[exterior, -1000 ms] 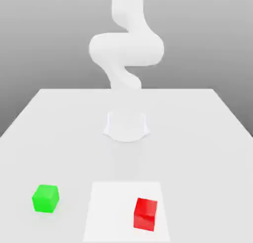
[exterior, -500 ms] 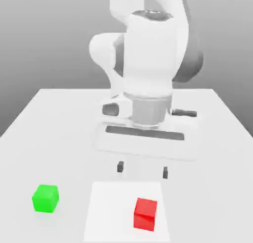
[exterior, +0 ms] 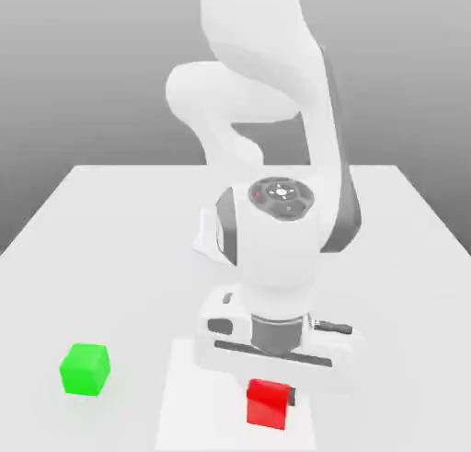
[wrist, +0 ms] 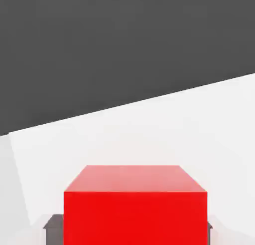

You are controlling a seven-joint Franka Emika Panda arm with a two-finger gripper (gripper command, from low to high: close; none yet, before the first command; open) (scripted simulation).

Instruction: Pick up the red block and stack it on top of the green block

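I hang low over the near edge of the table [exterior: 110, 257], my gripper [exterior: 272, 392] right down at the red block [exterior: 268, 403]. In the exterior view the block sits at about 6 o'clock from my wrist, on a paler square patch [exterior: 184, 395] of the tabletop, and one dark fingertip [exterior: 292, 395] shows just beside the block at its 3 o'clock side; the other one is hidden behind my own body and the block. From my hand view the red block [wrist: 134, 209] stands squarely in front of me, with a dark finger pad [wrist: 54, 224] peeking out on each flank, so the block lies between my jaws. They are spread a little wider than the block (whether the pads touch its sides, I cannot tell). The green block [exterior: 85, 368] rests on the table well apart from me, at roughly 9 o'clock from the red one in the exterior view.
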